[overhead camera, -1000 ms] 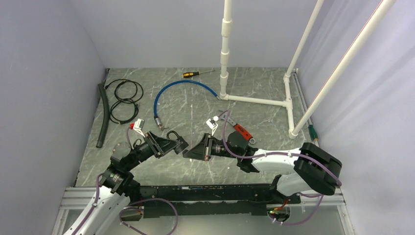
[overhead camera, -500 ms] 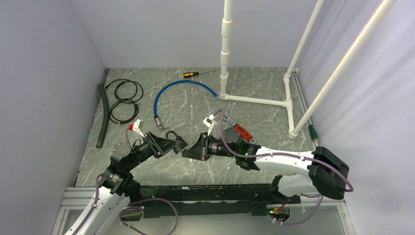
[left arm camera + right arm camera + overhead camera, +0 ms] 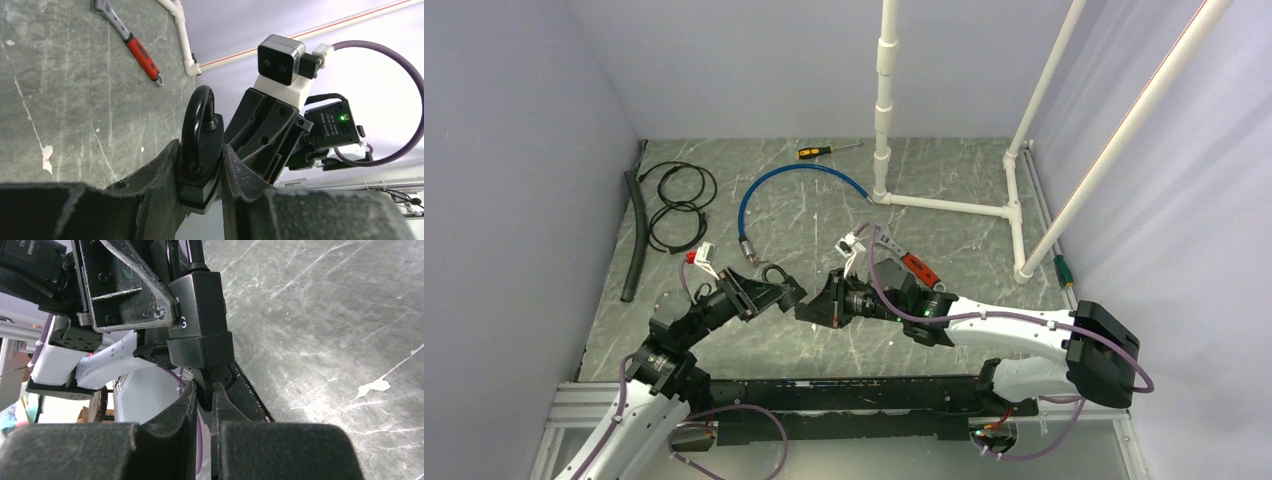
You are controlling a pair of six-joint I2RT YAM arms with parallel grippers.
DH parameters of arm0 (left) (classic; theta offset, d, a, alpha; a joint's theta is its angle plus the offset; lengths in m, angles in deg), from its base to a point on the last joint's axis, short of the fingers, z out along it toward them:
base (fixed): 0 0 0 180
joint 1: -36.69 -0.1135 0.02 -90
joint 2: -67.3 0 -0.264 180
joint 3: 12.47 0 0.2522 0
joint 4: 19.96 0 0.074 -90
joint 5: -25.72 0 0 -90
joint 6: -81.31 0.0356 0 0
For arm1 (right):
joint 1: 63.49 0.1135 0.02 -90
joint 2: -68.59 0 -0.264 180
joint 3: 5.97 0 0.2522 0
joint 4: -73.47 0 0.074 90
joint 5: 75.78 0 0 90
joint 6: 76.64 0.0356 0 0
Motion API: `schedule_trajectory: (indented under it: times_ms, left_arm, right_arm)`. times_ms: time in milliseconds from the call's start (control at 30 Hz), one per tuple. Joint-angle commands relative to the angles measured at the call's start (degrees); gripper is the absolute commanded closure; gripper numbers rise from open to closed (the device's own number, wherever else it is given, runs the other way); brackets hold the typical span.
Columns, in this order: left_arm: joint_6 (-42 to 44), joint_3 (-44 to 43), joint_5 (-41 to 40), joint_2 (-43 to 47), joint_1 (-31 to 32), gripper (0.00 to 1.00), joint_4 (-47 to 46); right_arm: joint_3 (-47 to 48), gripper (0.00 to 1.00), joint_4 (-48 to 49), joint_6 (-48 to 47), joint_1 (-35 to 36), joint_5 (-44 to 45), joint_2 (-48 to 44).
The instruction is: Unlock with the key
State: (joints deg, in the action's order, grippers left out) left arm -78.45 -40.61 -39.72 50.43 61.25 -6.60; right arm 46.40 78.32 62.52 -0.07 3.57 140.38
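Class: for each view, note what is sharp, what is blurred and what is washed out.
Top view: even light, everything sharp. Left wrist: padlock crisp, wall behind washed out. Right wrist: right claw dark and soft, padlock sharp.

White-and-black arms (image 3: 1009,326), purple cables (image 3: 350,45), scuffed black jaws, green indicator light (image 3: 341,118).

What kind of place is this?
Probably a robot testing booth in a lab, not a home. Plain walls box in a table, a white pipe frame stands on it, and tools lie about: a screwdriver and a wrench.
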Motion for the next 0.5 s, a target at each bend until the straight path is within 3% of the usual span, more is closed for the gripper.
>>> schedule_trajectory:
  times_ms: [0, 467]
  left_arm:
    - [2.2, -2.0, 4.7, 0.5, 0.2, 1.0, -7.6]
    - [6.2, -7.4, 12.9, 2.7, 0.2, 1.0, -16.6]
  right_arm:
    - [1.6, 1.0, 5.3, -4.5, 0.4, -0.3, -2.1]
    - [4.0, 1.0, 23.9, 0.9, 0.2, -14.4, -4.8]
